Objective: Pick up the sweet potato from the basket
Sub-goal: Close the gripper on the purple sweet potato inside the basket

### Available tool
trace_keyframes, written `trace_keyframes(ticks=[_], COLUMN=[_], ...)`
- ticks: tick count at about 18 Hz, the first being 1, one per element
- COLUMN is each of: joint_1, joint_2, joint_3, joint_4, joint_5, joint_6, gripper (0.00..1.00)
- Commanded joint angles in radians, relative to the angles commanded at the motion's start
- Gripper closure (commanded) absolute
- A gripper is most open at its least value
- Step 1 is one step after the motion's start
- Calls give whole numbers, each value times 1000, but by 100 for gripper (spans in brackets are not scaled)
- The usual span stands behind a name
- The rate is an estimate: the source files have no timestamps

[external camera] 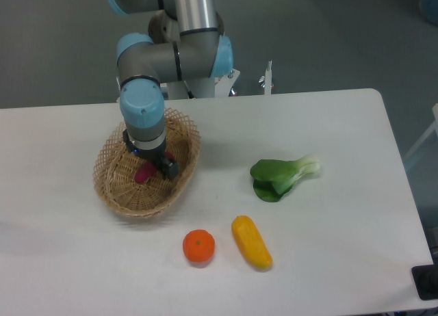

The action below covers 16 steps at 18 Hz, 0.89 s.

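The sweet potato [144,173] is a small magenta piece lying inside the tan wicker basket [120,196] at the table's left. My gripper [157,168] reaches straight down into the basket, right over the sweet potato. One dark fingertip [169,169] shows just right of the sweet potato; the other is hidden by the wrist and the potato. Only the middle of the sweet potato is covered by the gripper. I cannot tell whether the fingers press on it.
An orange fruit [198,247] and a fat yellow vegetable [251,242] lie in front of the basket, to its right. A green bok choy [280,177] lies at mid-table right. The arm's base [198,83] stands behind the basket.
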Motion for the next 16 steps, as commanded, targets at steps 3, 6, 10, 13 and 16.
trace_keyframes(ticks=[3, 6, 10, 13, 16], joint_1=[0, -2, 0, 0, 2], joint_2=[-6, -12, -12, -6, 8], joint_3=[-2, -2, 0, 2, 11], joint_4=[6, 8, 8, 8, 5], joint_5=[0, 0, 2, 0, 0], joint_6=[3, 12, 15, 20, 25], gripper=[0, 5, 47, 68, 76])
